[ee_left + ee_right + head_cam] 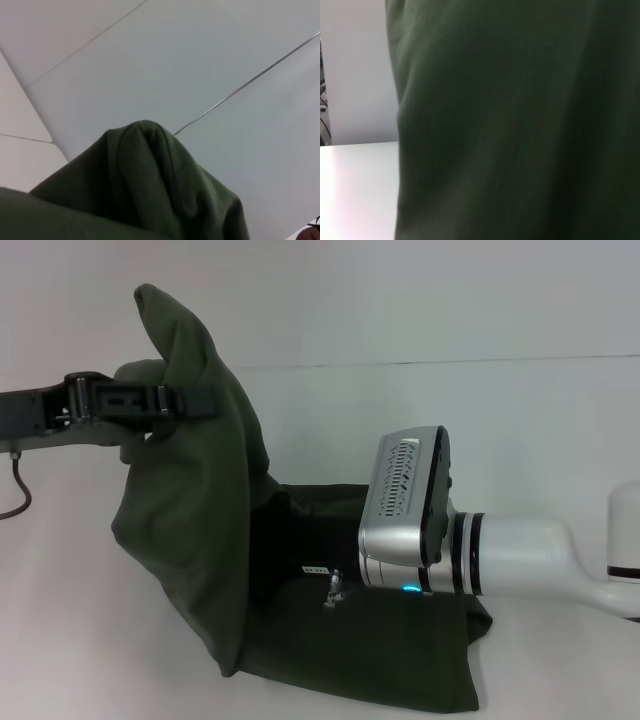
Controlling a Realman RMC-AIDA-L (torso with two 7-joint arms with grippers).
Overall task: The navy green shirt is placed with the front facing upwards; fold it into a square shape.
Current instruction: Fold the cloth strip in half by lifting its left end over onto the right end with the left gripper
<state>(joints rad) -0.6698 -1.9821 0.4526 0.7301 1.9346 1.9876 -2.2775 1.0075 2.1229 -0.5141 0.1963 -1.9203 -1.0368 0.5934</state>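
Observation:
The navy green shirt (200,540) is half lifted off the white table (560,440). One part hangs in a tall drape from my left gripper (195,402), which is shut on a bunch of fabric high at the left. The rest lies flat on the table toward the front right. My right gripper (336,588) is low over the flat part, its fingers hidden by the hanging cloth. The left wrist view shows a bunched green fold of the shirt (150,190) below a pale surface. Dark green shirt cloth (520,125) fills most of the right wrist view. No lettering shows.
A thin dark cable (18,490) hangs from the left arm at the far left. Bare white tabletop lies left of the shirt and behind the right arm.

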